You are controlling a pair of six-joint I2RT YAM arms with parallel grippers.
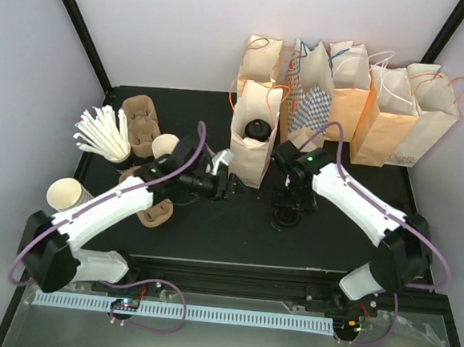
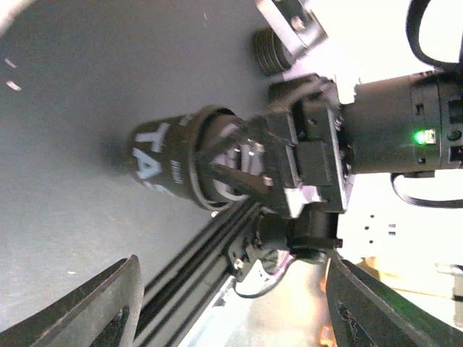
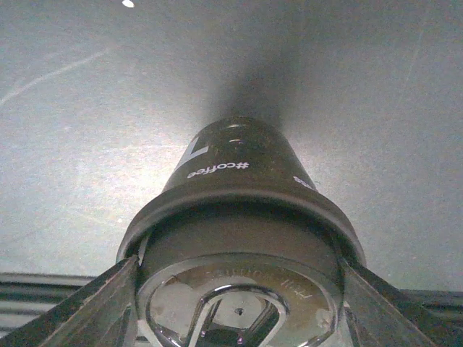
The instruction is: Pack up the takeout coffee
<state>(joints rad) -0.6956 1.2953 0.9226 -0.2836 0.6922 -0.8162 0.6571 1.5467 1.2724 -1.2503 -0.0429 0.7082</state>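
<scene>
Above the table [image 1: 211, 236] | takeout coffee [image 3: 239, 155] between right jaws, clamped at its lid [image 3: 239, 206] | left jaws apart

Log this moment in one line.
left gripper open, empty | right gripper straddling black-lidded dark lettered paper cup above black table, grip unclear

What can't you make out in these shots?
Top view: the right end effector covers most of the black coffee cup.
Right wrist view: bottom edge cuts off the lid; finger contact unclear.
Top view: paper bag walls hide what's under the bagged lid.
</scene>
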